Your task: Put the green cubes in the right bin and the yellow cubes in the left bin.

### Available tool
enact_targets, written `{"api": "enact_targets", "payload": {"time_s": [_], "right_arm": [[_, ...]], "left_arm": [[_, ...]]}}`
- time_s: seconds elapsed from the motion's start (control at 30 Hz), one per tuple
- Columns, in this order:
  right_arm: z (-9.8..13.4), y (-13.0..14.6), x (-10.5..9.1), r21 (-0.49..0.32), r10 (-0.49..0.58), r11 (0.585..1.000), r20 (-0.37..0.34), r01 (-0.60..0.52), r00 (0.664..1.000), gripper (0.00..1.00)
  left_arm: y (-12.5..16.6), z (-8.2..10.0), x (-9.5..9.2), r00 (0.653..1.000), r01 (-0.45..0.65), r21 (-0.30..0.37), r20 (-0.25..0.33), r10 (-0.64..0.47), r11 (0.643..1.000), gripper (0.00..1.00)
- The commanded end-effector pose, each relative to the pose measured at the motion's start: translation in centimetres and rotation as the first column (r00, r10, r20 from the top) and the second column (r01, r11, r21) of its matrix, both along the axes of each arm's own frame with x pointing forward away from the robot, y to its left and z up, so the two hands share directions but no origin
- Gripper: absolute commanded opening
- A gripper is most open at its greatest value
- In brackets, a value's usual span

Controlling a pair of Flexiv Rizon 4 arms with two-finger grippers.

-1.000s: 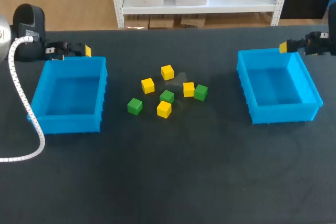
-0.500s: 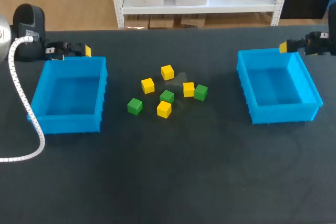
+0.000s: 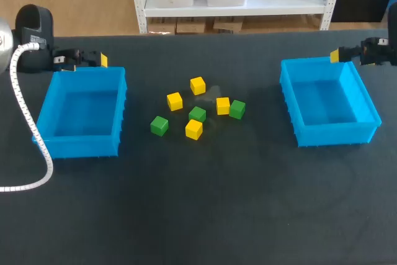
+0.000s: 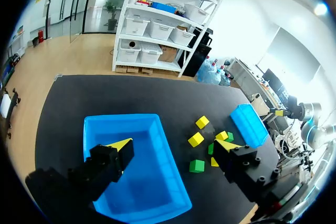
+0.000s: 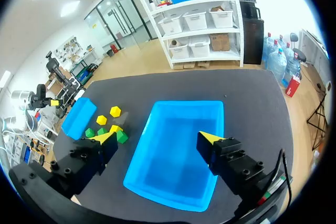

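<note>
Several yellow cubes [image 3: 197, 85] and three green cubes [image 3: 159, 125] lie loose at the table's middle. One green cube [image 3: 197, 114] sits in the cluster's centre and another [image 3: 237, 109] touches a yellow one [image 3: 223, 105]. The left blue bin [image 3: 121, 100] and the right blue bin [image 3: 286, 100] hold nothing. My left gripper [image 3: 99, 60] hangs open by the left bin's far edge. In the left wrist view that gripper [image 4: 173, 144] is open over the left bin [image 4: 121, 116]. My right gripper [image 3: 335, 55] is open at the right bin's far edge, above the right bin [image 5: 186, 103].
A white corrugated cable [image 3: 22, 110] runs from my left arm down along the left bin's outer side. The cubes [image 5: 115, 111] lie between the two bins, well apart from both grippers.
</note>
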State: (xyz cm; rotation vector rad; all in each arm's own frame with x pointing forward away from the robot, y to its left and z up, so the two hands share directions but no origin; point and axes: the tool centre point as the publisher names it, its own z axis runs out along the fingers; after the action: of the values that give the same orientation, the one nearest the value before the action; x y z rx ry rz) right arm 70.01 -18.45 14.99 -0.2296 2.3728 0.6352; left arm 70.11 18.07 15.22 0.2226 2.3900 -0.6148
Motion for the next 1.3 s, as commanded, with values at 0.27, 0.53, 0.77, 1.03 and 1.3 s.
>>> {"api": "enact_targets", "payload": {"time_s": [0.27,0.53,0.77,1.03,1.3], "right_arm": [[0.0,0.0,0.0,0.000,0.000,1.000,0.000,0.000,1.000,1.00],[0.0,0.0,0.0,0.000,0.000,1.000,0.000,0.000,1.000,1.00],[0.0,0.0,0.0,0.000,0.000,1.000,0.000,0.000,1.000,1.00],[2.3,1.9,2.1,-0.130,0.158,0.980,0.038,-0.152,0.987,1.00],[3.9,4.9,4.4,-0.244,0.331,0.918,0.036,-0.313,0.943,1.00]], "left_arm": [[0.2,-0.1,0.0,1.000,0.006,-0.008,0.006,-0.006,1.000,1.00],[0.2,-0.1,0.0,1.000,0.006,-0.008,0.006,-0.006,1.000,1.00],[0.2,-0.1,0.0,1.000,0.006,-0.008,0.006,-0.006,1.000,1.00],[0.2,-0.1,0.0,1.000,0.006,-0.008,0.006,-0.006,1.000,1.00],[0.2,-0.1,0.0,1.000,0.006,-0.008,0.006,-0.006,1.000,1.00]]}}
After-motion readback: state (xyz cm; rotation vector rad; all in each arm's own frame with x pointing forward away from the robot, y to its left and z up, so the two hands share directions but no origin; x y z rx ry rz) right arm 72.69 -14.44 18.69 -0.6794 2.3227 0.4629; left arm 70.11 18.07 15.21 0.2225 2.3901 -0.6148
